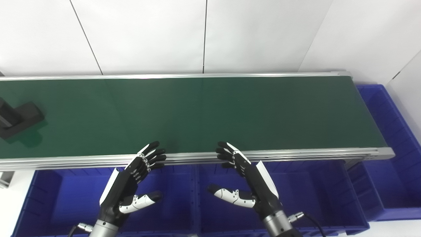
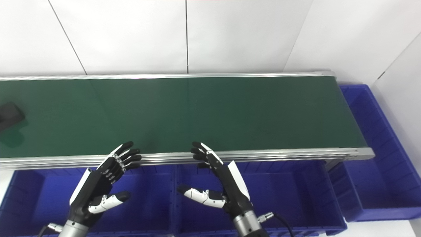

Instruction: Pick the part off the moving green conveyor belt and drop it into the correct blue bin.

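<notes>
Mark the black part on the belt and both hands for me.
black part (image 1: pixel 19 119), left eye view, on its top face.
left hand (image 1: pixel 126 184), left eye view, on its back.
right hand (image 1: pixel 255 181), left eye view, on its back.

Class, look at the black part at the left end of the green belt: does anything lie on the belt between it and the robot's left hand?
Nothing visible does. The belt is bare between the black part and the left hand, which hovers open over the near rail.
</notes>
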### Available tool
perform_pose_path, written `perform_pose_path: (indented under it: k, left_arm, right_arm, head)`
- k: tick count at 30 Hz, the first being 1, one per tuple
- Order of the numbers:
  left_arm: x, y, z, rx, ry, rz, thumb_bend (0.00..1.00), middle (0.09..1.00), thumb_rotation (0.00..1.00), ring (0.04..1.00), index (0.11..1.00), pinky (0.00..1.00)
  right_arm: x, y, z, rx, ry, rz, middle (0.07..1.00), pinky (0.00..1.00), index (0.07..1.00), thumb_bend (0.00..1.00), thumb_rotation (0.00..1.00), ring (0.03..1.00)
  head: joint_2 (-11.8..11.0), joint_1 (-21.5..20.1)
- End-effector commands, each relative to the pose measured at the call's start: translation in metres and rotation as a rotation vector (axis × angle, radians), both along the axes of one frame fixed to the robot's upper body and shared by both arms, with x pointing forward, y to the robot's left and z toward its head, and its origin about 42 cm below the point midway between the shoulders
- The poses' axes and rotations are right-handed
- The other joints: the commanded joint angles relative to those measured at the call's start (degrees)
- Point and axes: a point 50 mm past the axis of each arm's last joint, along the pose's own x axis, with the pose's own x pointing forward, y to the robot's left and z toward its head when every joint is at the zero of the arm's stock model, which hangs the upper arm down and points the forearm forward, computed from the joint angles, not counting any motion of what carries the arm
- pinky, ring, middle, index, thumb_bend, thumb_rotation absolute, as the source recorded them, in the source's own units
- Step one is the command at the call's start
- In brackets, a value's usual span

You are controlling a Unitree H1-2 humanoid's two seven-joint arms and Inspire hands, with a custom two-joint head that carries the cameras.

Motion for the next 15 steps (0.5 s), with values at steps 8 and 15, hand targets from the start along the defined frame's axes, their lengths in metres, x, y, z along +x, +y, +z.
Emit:
perform_pose_path:
  k: [8,15]
  left_arm:
    - [0.0037,-0.0029,0.0078,0.0,-0.062,-0.007,0.88,0.845,0.48,0.813,0.887,0.77]
    - [0.003,-0.0055,0.0072,-0.003,-0.055,-0.008,0.86,0.842,0.46,0.811,0.883,0.76]
  right_arm:
    - [0.0009,-0.0004,0.0093,0.025,-0.057,-0.007,0.849,0.76,0.9,0.56,0.44,0.831]
    - [0.0002,-0.0024,0.009,0.027,-0.055,-0.008,0.849,0.76,0.901,0.55,0.51,0.832]
  head:
    - [-0.51,1.07]
    - [-0.77,2.17]
